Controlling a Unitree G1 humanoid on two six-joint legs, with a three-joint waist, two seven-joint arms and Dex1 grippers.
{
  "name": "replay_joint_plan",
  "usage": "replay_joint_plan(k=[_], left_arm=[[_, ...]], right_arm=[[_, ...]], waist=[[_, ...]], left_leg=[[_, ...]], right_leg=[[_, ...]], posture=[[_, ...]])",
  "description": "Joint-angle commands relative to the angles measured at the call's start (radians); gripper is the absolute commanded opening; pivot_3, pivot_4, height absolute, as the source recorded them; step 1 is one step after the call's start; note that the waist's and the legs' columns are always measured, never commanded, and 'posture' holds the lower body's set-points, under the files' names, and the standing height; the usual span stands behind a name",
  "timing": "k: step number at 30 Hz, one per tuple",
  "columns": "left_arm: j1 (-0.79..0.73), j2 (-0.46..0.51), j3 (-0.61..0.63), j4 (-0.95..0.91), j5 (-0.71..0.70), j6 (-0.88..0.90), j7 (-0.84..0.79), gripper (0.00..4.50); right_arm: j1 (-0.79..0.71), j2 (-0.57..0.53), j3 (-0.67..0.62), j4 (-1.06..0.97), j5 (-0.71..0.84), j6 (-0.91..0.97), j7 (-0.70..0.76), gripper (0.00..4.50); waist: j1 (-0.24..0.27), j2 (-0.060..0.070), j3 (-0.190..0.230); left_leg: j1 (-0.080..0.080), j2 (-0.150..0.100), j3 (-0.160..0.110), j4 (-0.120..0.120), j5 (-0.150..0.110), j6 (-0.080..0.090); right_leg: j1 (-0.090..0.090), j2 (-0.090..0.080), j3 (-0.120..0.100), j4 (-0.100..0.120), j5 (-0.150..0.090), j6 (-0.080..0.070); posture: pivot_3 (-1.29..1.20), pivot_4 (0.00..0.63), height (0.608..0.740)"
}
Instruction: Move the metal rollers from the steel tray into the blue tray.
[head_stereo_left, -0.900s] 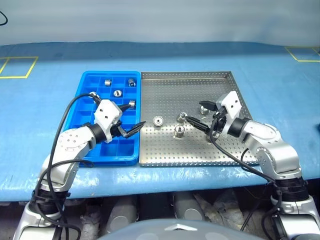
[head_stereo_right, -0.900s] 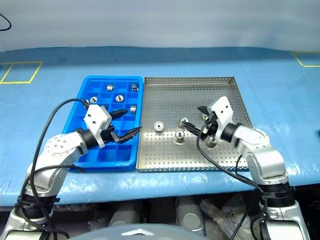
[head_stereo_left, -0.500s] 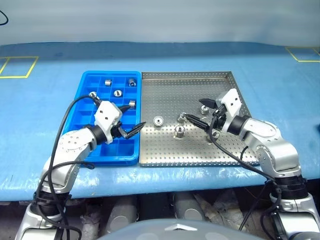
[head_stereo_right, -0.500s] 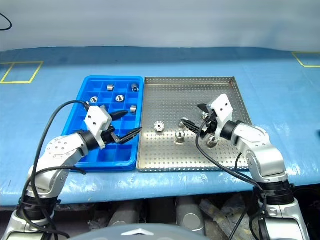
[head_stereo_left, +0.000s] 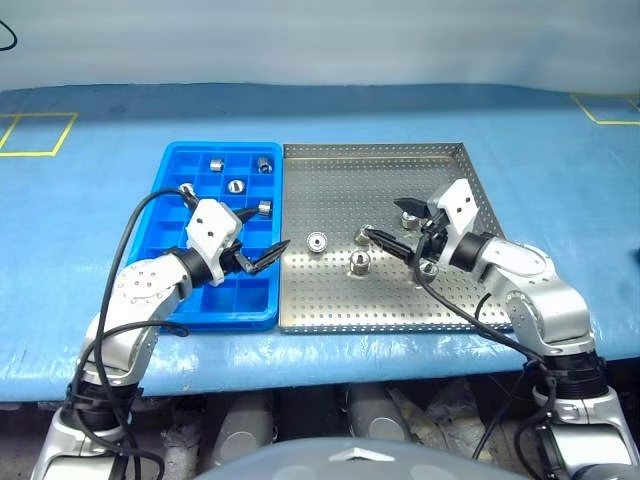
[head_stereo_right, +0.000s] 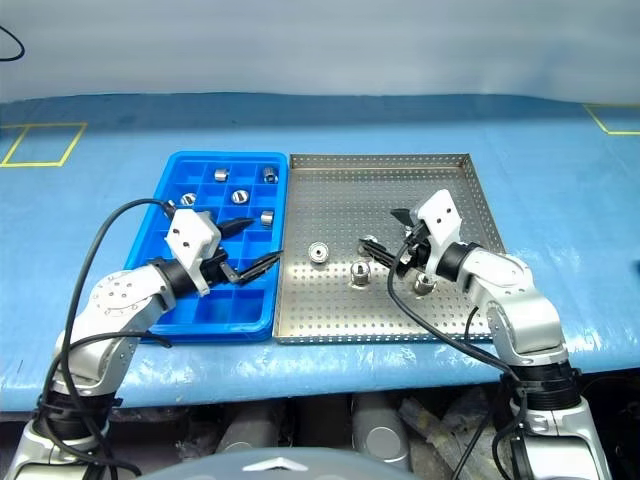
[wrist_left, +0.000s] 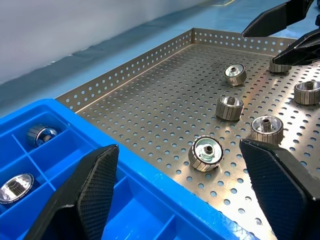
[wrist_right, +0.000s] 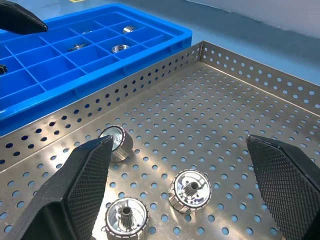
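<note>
The steel tray (head_stereo_left: 370, 149) lies right of the blue tray (head_stereo_left: 232, 301), the two touching. Several metal rollers rest on the steel tray's perforated floor, among them one (head_stereo_left: 317, 241) near its left side and one (head_stereo_left: 359, 262) at mid tray. Several more sit in the blue tray's far compartments, such as one (head_stereo_left: 235, 186). My left gripper (head_stereo_left: 268, 230) hovers open above the blue tray's right edge, holding nothing. My right gripper (head_stereo_left: 384, 218) hangs open over the steel tray's middle, with a roller (wrist_right: 190, 191) lying below its spread fingers.
Both trays lie on a blue table cover (head_stereo_left: 560, 180) with yellow tape squares at the far left (head_stereo_left: 36, 134) and far right corners. A black cable (head_stereo_left: 140, 215) loops from my left wrist over the blue tray's left side.
My right gripper has edged slightly to the left over the steel tray. The left gripper and the rollers have stayed where they were.
</note>
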Motion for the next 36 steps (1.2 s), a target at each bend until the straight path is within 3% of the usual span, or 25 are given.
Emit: replay_joint_plan(k=[1,9,23,36], left_arm=[[-0.035,-0.001,-0.001,-0.013,0.01,-0.008,0.006,4.22],[-0.138,-0.016,-0.053,0.039,0.03,0.027,0.01,4.22],[-0.472,-0.008,-0.404,0.323,0.294,0.119,-0.094,4.22],[-0.538,-0.035,-0.468,0.488,0.409,0.126,-0.152,4.22]], right_arm=[[0.014,0.002,-0.017,-0.03,-0.004,-0.023,-0.005,4.5],[0.052,0.009,-0.033,-0.071,-0.003,-0.034,-0.027,4.5],[0.125,0.006,-0.059,-0.191,-0.024,-0.046,-0.084,4.5],[0.145,0.023,-0.054,-0.204,-0.036,-0.067,-0.105,4.5]], waist=[[0.0,0.0,0.0],[-0.007,0.0,0.0],[-0.065,0.0,0.0],[-0.116,0.0,0.0]], left_leg=[[0.0,0.0,0.0,0.0,0.0,0.0],[0.0,0.0,0.0,0.001,0.0,0.0],[-0.002,-0.001,0.0,0.005,0.0,0.001],[-0.001,-0.001,0.001,0.005,0.0,0.001]], right_leg=[[0.0,0.0,0.0,0.0,0.0,0.0],[0.001,0.0,0.0,0.0,0.0,0.001],[0.001,0.0,0.001,0.001,-0.001,0.007],[0.0,0.0,0.002,0.001,-0.001,0.008]], posture=[[-0.13,0.15,0.74],[-0.18,0.15,0.74],[-0.26,0.15,0.74],[-0.28,0.15,0.74]])
